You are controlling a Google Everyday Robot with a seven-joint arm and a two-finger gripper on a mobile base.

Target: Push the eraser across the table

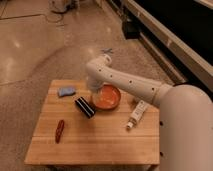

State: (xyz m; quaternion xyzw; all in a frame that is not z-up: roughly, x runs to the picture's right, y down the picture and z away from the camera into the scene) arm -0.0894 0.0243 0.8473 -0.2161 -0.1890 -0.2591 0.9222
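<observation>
Camera view: black eraser (85, 107), pale stripe; tool (94, 95) just beside.

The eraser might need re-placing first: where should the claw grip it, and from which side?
Probably across its narrow width at mid-length, from above: the eraser lies flat on the table, orange bowl close beside it. The claw hangs at the bowl's rim nearest the eraser.

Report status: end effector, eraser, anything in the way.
End effector low, between small black rectangular eraser and round orange bowl. Eraser flat on light-wood table. Thin red stick lies apart from eraser.
</observation>
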